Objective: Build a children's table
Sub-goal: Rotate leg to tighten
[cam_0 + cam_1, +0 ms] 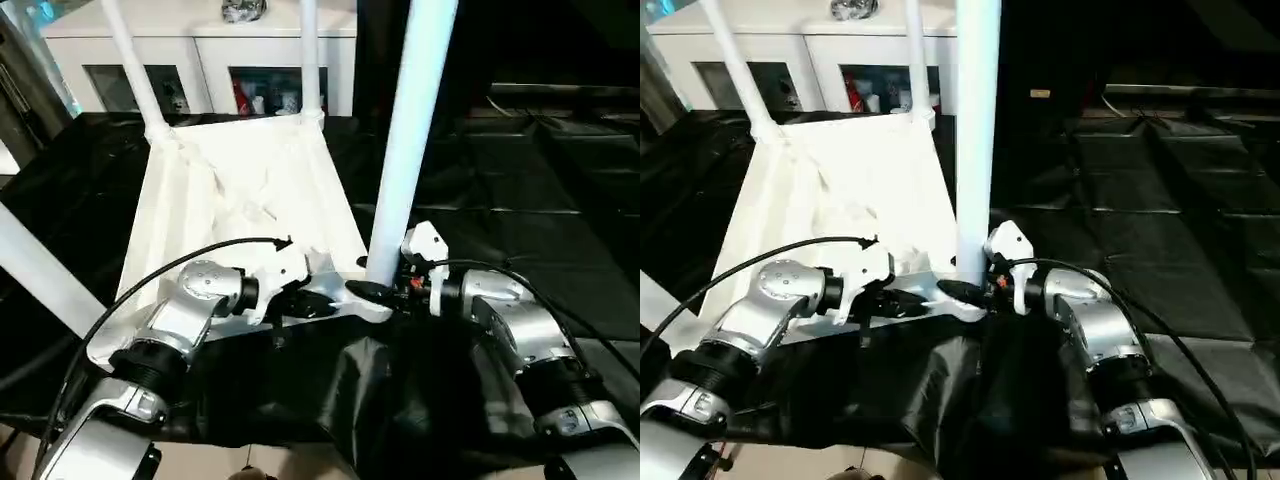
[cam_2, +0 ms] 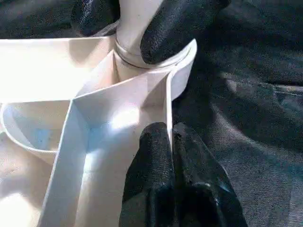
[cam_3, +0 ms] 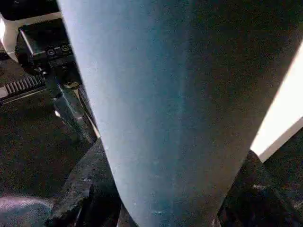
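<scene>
Table [image 1: 240,190] upside down; left gripper [image 2: 171,135] pinching rim, right gripper [image 1: 372,291] round leg [image 1: 405,150].

The table top [image 1: 240,200] lies upside down on the sheet [image 1: 520,200], its legs standing up from the corners. Behind it stands the cabinet [image 1: 200,60]. At the near right corner, the right gripper [image 1: 385,290] sits around the near leg [image 1: 410,140], probably touching it. The left gripper [image 1: 300,300] rests on the near edge, left of that leg.
</scene>
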You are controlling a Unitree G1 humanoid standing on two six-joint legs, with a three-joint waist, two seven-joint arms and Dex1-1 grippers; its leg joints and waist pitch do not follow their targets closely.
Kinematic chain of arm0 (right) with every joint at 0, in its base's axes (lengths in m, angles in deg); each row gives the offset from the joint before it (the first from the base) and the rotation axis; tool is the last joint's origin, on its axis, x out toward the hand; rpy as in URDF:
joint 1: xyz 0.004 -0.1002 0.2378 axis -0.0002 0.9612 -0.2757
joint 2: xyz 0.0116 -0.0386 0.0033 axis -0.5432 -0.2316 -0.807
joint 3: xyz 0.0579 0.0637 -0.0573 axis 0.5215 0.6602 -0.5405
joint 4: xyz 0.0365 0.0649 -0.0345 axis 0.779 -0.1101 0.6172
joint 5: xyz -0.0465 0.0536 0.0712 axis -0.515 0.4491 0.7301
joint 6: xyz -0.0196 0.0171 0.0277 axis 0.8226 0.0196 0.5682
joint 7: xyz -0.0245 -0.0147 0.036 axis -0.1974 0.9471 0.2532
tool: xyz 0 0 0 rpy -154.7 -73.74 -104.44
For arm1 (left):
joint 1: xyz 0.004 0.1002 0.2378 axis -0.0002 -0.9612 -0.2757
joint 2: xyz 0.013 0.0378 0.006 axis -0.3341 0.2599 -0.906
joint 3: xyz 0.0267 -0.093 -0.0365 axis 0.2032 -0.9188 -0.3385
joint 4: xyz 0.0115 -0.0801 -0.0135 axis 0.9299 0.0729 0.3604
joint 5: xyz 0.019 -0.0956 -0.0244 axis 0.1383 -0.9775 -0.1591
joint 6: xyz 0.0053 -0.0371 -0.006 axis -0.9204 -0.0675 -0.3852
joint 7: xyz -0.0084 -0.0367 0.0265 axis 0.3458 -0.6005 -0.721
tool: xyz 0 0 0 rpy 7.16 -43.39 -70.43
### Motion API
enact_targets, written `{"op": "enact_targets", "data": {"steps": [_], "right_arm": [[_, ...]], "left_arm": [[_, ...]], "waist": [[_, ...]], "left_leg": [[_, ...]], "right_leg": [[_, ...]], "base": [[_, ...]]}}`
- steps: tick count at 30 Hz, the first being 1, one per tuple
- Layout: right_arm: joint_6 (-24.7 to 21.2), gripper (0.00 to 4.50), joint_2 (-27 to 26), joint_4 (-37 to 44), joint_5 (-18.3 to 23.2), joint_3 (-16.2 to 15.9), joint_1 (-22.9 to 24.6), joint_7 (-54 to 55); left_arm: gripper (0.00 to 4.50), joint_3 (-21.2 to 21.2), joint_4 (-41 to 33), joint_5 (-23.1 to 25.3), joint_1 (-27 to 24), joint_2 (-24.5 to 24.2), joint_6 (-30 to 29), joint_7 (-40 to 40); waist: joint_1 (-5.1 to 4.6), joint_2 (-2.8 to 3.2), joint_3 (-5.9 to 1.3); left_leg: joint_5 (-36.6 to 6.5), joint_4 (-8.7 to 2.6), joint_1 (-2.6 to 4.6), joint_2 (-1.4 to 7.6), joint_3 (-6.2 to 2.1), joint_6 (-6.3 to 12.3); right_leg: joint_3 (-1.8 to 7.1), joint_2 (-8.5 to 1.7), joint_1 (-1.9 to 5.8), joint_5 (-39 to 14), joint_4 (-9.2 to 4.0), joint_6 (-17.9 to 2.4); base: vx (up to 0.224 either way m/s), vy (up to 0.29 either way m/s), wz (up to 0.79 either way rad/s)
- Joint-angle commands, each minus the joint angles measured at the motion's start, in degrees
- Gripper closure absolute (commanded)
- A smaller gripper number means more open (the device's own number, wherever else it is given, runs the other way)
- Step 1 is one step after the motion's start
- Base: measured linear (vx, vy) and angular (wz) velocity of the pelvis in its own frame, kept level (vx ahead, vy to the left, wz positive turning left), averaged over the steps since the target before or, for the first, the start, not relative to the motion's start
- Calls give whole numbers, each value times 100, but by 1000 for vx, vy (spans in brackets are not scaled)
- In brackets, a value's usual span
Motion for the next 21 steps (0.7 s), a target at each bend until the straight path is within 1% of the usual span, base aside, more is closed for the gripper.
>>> {"op": "enact_targets", "data": {"steps": [1,2,3,4,5,6,7,8,10,11,12,13,14,15,16,17,18,20,21], "right_arm": [[-176,245,-193,-51,6,-55,62,243],[-208,246,-308,-183,-106,-35,40,602],[-245,247,-517,-436,-267,30,-26,1224],[-269,248,-629,-566,-347,76,-64,1553],[-269,249,-629,-566,-347,76,-64,1553],[-307,251,-788,-726,-415,150,-119,1984],[-349,251,-996,-916,-444,278,-199,2530],[-404,251,-1167,-1063,-447,393,-268,2984],[-455,252,-1413,-1319,-394,589,-407,3615],[-440,252,-1508,-1413,-374,616,-461,3740],[-440,252,-1508,-1413,-374,616,-461,3740],[-380,252,-1582,-1461,-394,547,-493,3677],[-289,252,-1618,-1439,-450,431,-488,3530],[-44,217,-1701,-1311,-383,388,-436,3120],[-27,217,-1714,-1221,-314,399,-408,2973],[-27,196,-1714,-1221,-314,399,-408,2973],[-48,182,-1702,-1134,-268,390,-373,2845],[-70,173,-1621,-993,-307,299,-305,2655],[-46,159,-1502,-855,-374,173,-231,2499]], "left_arm": [[450,-125,48,-76,204,220,7,-383],[450,-192,159,-73,281,317,-20,-591],[450,-250,337,-18,403,452,-25,-917],[450,-271,425,22,466,519,-24,-1085],[450,-271,425,22,466,519,-24,-1085],[450,-286,547,82,553,611,-22,-1306],[450,-312,689,161,667,739,-36,-1638],[450,-344,802,217,766,854,-64,-1947],[450,-387,890,229,876,1030,-94,-2250],[450,-388,893,221,894,1098,-77,-2300],[450,-388,893,221,894,1098,-77,-2300],[450,-365,882,201,897,1167,-52,-2269],[450,-336,851,193,878,1212,-13,-2226],[450,-293,776,155,806,1277,46,-2059],[450,-243,726,154,751,1256,106,-1938],[450,-243,726,154,751,1256,106,-1938],[450,-202,675,144,696,1224,149,-1812],[450,-159,623,113,626,1163,213,-1624],[450,-154,604,86,594,1121,244,-1520]], "waist": [[-18,-38,-367],[-31,-46,-358],[-41,-45,-349],[-75,-6,-332],[-90,-20,-332],[-106,-38,-335],[-131,-29,-320],[-171,-28,-317],[-196,-37,-331],[-201,-26,-326],[-232,7,-325],[-220,2,-337],[-211,48,-342],[-218,35,-343],[-206,50,-354],[-206,50,-354],[-217,47,-358],[-210,45,-368],[-208,55,-380]], "left_leg": [[-1552,-393,45,108,-6,217],[-1648,-395,57,96,-5,176],[-1686,-395,63,88,-4,149],[-1806,-408,68,78,-23,59],[-1863,-408,68,70,-28,24],[-1951,-409,86,62,-38,7],[-1986,-408,87,59,-35,11],[-2038,-408,98,43,-42,-31],[-2021,-400,99,31,-48,-14],[-2025,-399,100,36,-48,4],[-2098,-409,73,33,-59,26],[-2072,-407,73,31,-59,48],[-2060,-406,70,37,-54,84],[-2068,-408,60,40,-48,106],[-2003,-409,58,52,-50,136],[-2003,-409,58,52,-50,136],[-1982,-417,36,57,-49,180],[-1929,-411,26,59,-48,229],[-1816,-401,30,55,-31,264]], "right_leg": [[213,-316,288,-1717,-440,-1148],[212,-316,277,-1907,-460,-1099],[214,-317,266,-2031,-477,-1063],[202,-316,253,-2278,-492,-1005],[196,-327,263,-2399,-512,-958],[188,-325,259,-2572,-529,-882],[198,-327,234,-2675,-556,-829],[186,-321,220,-2833,-568,-778],[176,-322,231,-2916,-591,-707],[183,-329,217,-2916,-600,-710],[161,-312,239,-2849,-611,-693],[165,-314,248,-2784,-602,-698],[179,-316,239,-2645,-587,-746],[178,-312,244,-2589,-591,-758],[189,-317,253,-2349,-562,-854],[189,-317,253,-2349,-562,-854],[186,-306,288,-2125,-534,-950],[191,-313,299,-1994,-517,-993],[196,-312,298,-1912,-513,-1032]], "base": [[0,0,0],[0,0,0],[0,0,0],[0,0,0],[0,0,0],[0,0,0],[0,0,0],[0,0,0],[0,0,0],[0,0,0],[0,0,0],[0,0,0],[0,0,0],[0,0,0],[0,0,0],[0,0,0],[0,0,0],[0,0,0],[0,0,0]]}}
